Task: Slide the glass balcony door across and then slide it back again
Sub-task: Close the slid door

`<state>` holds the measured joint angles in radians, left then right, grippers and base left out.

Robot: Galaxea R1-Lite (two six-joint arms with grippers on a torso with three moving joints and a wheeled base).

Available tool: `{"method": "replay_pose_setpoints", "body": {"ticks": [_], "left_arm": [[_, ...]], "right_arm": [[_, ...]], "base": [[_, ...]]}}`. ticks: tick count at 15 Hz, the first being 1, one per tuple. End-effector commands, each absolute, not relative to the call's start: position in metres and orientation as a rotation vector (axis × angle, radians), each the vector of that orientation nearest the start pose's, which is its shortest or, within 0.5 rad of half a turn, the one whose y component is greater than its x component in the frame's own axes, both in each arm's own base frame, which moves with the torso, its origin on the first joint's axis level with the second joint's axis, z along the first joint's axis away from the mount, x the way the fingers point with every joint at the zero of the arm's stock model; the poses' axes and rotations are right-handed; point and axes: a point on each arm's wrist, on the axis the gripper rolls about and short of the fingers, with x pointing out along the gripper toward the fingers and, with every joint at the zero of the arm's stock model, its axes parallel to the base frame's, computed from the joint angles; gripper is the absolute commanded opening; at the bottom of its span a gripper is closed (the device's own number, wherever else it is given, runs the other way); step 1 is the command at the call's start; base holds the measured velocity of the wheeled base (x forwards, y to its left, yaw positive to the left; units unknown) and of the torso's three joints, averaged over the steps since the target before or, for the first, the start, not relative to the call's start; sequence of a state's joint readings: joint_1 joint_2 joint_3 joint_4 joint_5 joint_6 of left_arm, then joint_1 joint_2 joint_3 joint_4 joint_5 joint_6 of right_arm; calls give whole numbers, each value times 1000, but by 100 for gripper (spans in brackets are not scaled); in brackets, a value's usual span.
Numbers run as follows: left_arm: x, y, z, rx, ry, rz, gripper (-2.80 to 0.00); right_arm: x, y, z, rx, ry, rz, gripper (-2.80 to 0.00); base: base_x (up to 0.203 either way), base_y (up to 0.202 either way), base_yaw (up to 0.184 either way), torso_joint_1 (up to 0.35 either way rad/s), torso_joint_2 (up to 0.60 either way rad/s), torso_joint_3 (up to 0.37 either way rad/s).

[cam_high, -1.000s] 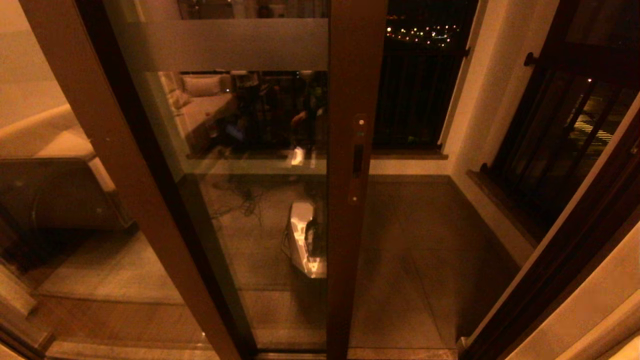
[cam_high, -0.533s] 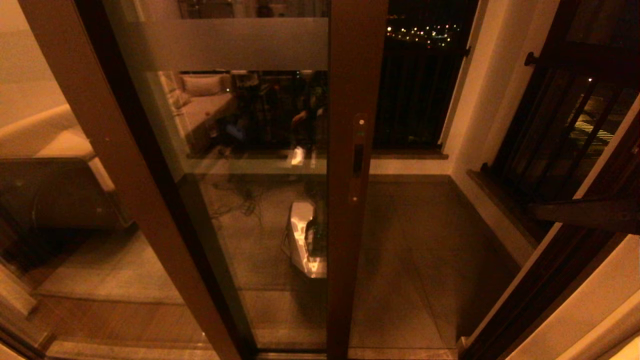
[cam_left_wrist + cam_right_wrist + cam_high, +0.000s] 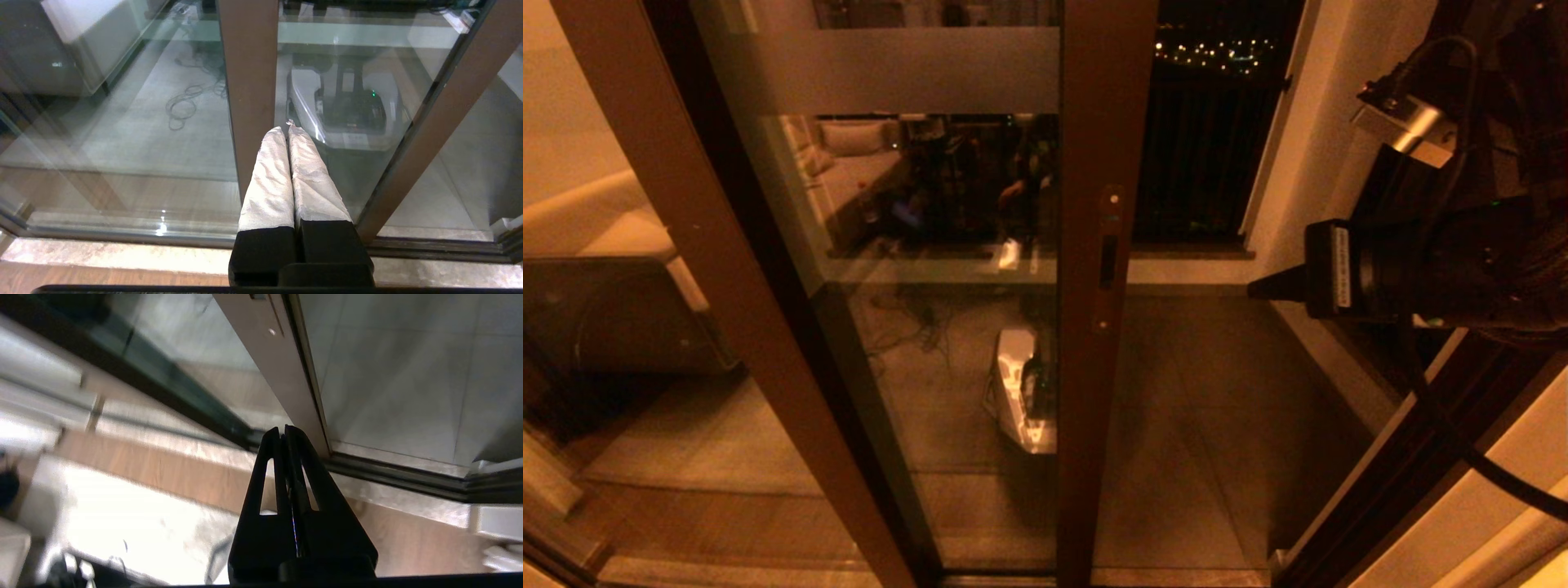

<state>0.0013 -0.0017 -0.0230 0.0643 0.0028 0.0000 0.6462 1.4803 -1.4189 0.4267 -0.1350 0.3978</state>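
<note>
The right gripper, pressed together, points at the glass balcony door: likely heavy, rigid; push its frame by the recessed handle.

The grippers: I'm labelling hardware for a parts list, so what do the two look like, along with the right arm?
The left gripper has two long fingers wrapped in whitish, wrinkled material, on black bases. The right gripper is all black, its tapered fingers pierced by long slots. The right arm is black, with a white label strip, a silvery camera block and black cables.
</note>
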Motion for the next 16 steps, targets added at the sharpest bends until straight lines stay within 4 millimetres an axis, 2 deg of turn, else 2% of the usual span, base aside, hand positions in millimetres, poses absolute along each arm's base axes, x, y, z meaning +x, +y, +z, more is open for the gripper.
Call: {"method": "replay_pose_setpoints", "body": {"ticks": [1, 3, 5, 6, 8, 11, 16], "left_arm": [[-25, 0, 75, 0, 40, 5, -280], [-25, 0, 75, 0, 40, 5, -280], [-25, 0, 75, 0, 40, 5, -280], [-25, 0, 75, 0, 40, 5, -280], [-25, 0, 75, 0, 40, 5, -280], [-25, 0, 75, 0, 40, 5, -280], [-25, 0, 75, 0, 40, 5, -280]], "right_arm": [[201, 172, 304, 175, 540, 300, -280], [212, 193, 291, 149, 484, 182, -280], [214, 197, 287, 157, 462, 175, -280], [215, 198, 282, 148, 468, 172, 0], [226, 201, 271, 127, 424, 178, 0], [243, 205, 262, 89, 241, 207, 0], [279, 217, 249, 37, 182, 181, 0]], "base": [[0, 0, 0, 0, 0, 0], [0, 0, 0, 0, 0, 0], [0, 0, 0, 0, 0, 0], [0, 0, 0, 0, 0, 0], [0, 0, 0, 0, 0, 0], [0, 0, 0, 0, 0, 0], [0, 0, 0, 0, 0, 0]]}}
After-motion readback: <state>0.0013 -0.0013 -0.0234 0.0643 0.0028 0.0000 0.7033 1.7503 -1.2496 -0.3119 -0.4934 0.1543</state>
